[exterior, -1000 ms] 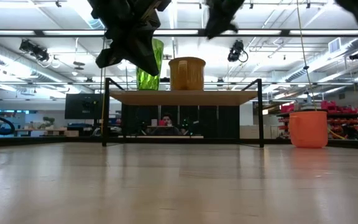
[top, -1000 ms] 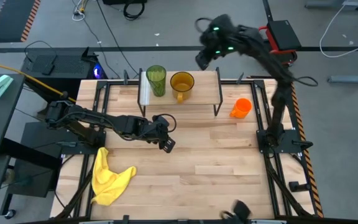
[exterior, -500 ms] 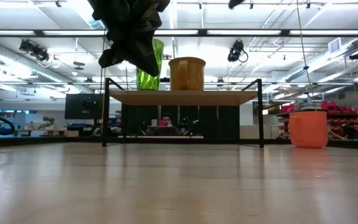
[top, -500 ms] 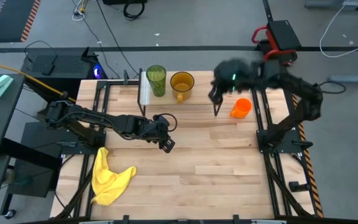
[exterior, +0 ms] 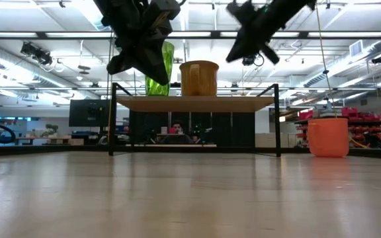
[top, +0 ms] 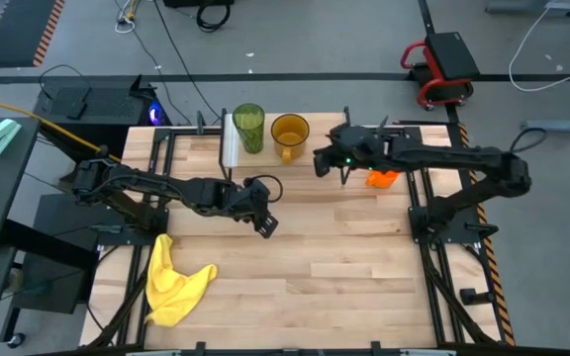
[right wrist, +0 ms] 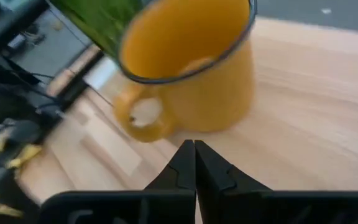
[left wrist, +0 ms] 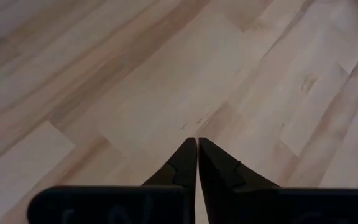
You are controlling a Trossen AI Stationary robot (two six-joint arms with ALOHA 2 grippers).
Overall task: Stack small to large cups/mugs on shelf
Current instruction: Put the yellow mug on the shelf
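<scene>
A translucent green tumbler (top: 248,127) and an amber mug (top: 290,132) stand side by side on the shelf's wooden top (top: 320,127) at the table's far edge. The orange mug (top: 383,178) stands on the table just right of the shelf, partly hidden by my right arm. My right gripper (top: 320,161) hangs shut above the shelf's right half. It points at the amber mug (right wrist: 191,68) and stays short of it. My left gripper (top: 265,225) hovers shut over the bare table (left wrist: 166,74), near-left of the shelf, holding nothing.
A crumpled yellow cloth (top: 174,282) lies near the table's left near corner. The shelf's thin black legs (exterior: 278,119) stand on the table. Bare wooden tabletop (top: 344,267) stretches across the middle and near side.
My right arm has swung in from beyond the table's far edge, coming down and toward the near side. It passed over the shelf's right end and now stands just right of the amber mug. The cups and my left arm have kept their places.
</scene>
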